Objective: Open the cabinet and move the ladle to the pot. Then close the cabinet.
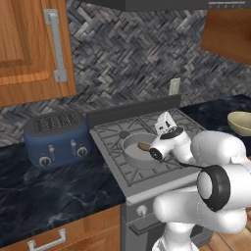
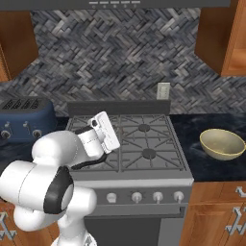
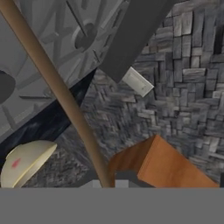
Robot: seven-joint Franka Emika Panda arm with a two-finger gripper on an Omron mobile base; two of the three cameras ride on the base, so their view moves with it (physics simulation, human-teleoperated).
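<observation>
- One ladle (image 1: 144,146) shows at the middle of the left base view: its dark brown scoop lies inside the pot (image 1: 131,148), with the white hand just to its right.
- The pot, shallow and grey, sits on the left front burner of the stove (image 2: 144,139), right of the blue toaster (image 1: 58,138) on the dark worktop (image 1: 54,186).
- In the hand view a thin brown shaft, the ladle's handle, runs from the upper left corner down to the bottom middle, where it meets the jaws; they are clenched on it.
- The gripper (image 1: 158,147) hangs over the pot's right rim in the left base view; in the right base view the hand stands over the stove's left half, hiding the pot.
- The cabinet (image 1: 34,49) fills the upper left of the left base view, its raised-panel door flat and closed there, the long silver handle (image 1: 55,45) upright near its right edge.
- A yellowish bowl (image 2: 222,143) rests on the worktop right of the stove, at the right edge of both base views and the lower left of the hand view.
- A pale wall outlet (image 2: 163,90) sits on the woven grey backsplash (image 2: 110,62) above the stove's back rail.
- Another wooden wall cabinet (image 2: 223,36) hangs at the upper right of both base views.
</observation>
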